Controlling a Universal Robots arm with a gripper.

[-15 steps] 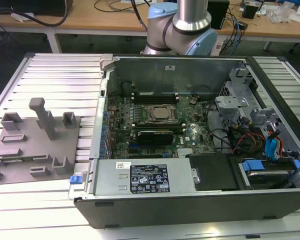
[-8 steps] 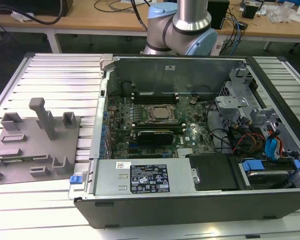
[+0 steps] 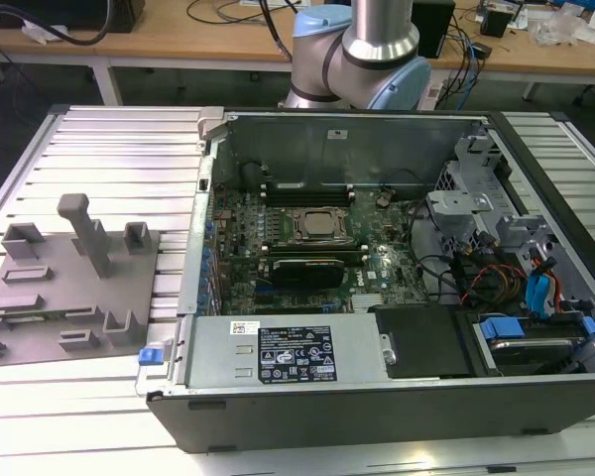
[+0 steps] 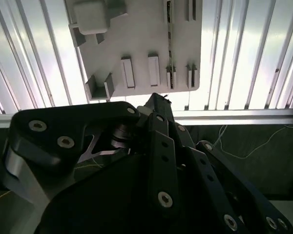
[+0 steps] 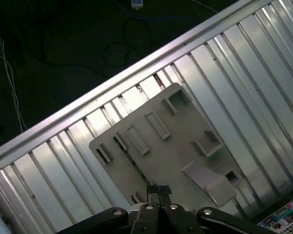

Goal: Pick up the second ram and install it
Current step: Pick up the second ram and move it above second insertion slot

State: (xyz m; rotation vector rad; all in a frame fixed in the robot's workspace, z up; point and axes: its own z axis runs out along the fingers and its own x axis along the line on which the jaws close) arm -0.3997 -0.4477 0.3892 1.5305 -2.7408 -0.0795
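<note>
Hovering well above the grey fixture plate (image 3: pixel 79 297), the black claw (image 5: pixel 158 189) has its fingers drawn together with nothing between them. Plate: matte moulded plastic, blocky slots, one tall post, lying flat on the ribbed, shiny aluminium table (image 3: pixel 109 159). The second ram (image 4: pixel 170 39), a thin flat stick, stands on edge in a plate slot, below the claw and apart from it. Exterior view: plate at 9 o'clock from the open metal case (image 3: pixel 377 412); bare ribs border the plate toward 12 and 6 o'clock.
</note>
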